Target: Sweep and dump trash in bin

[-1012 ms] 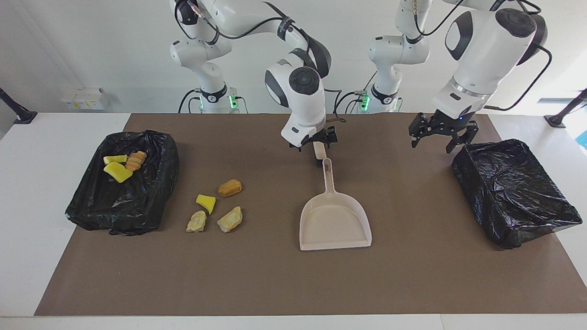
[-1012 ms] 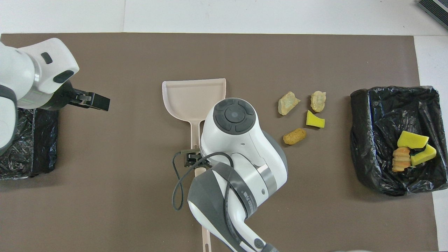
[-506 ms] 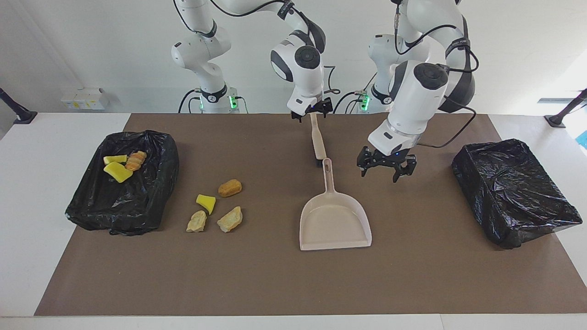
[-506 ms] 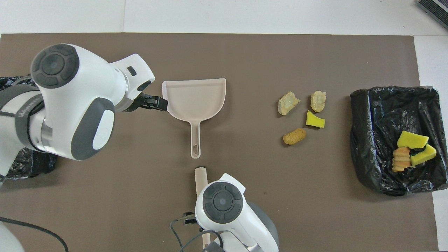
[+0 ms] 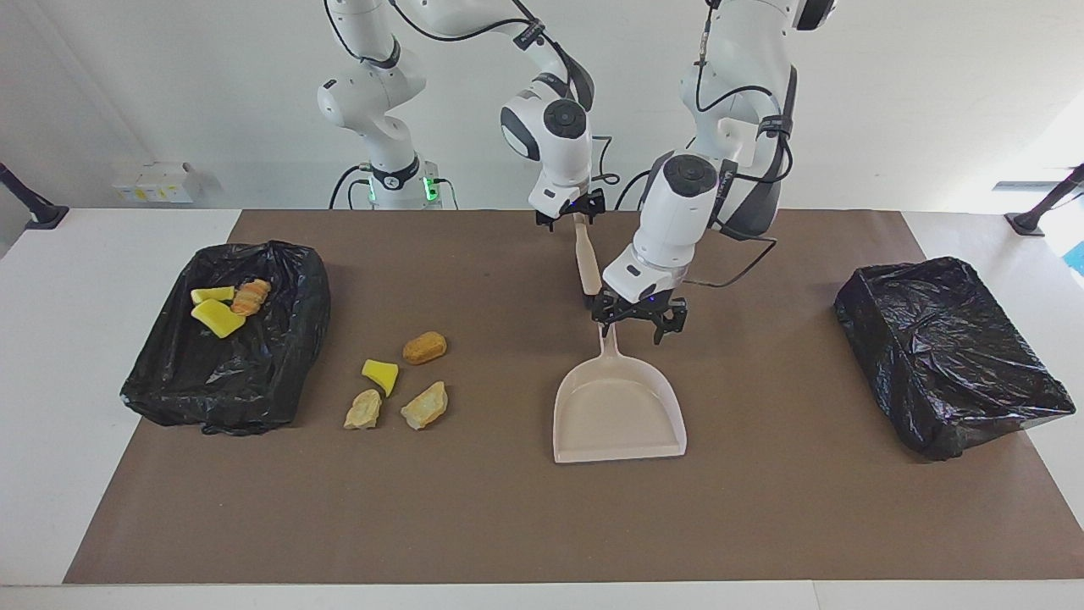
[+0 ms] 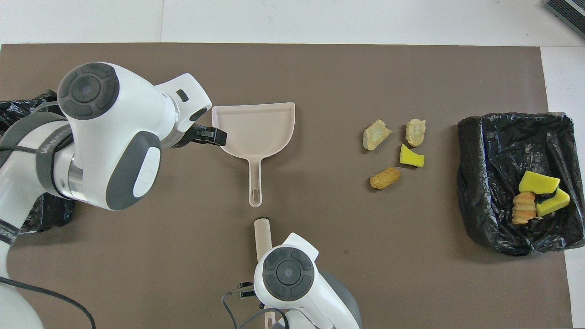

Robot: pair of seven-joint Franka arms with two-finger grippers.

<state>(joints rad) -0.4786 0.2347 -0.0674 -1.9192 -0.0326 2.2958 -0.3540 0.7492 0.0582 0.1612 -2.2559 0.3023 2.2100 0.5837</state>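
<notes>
Facing view: L gripper [image 5: 639, 315] is hanging well above the side edge of the dustpan [image 5: 618, 407], fingers spread apart, gripping nothing; it's not touching the handle. R gripper [image 5: 569, 217] is sitting at the top end of the brush [image 5: 586, 263], fingers on either side of it; can't tell whether they're clamping it yet. The brush is lying on the mat [image 5: 762, 508], nearer the robots than the dustpan. Four trash bits are lying on the mat between the dustpan and the bin [image 5: 254, 381] at the R arm's end: a bun [image 5: 424, 347], a yellow wedge [image 5: 380, 374] and two tan chunks [image 5: 363, 409] [image 5: 425, 405]. Three more are lying in that bin: two yellow wedges [image 5: 218, 318] [image 5: 212, 294] and an orange lump [image 5: 251, 296]. A 2nd bin [image 5: 948, 356] is sitting at the L arm's end.

Overhead view: L gripper [image 6: 211, 135] is overlapping the dustpan's [image 6: 256, 123] corner toward the L arm's end. The R wrist is covering most of its gripper and the brush's [image 6: 262, 233] near part. Same four bits are lying loose, three in the bin [image 6: 480, 192].
</notes>
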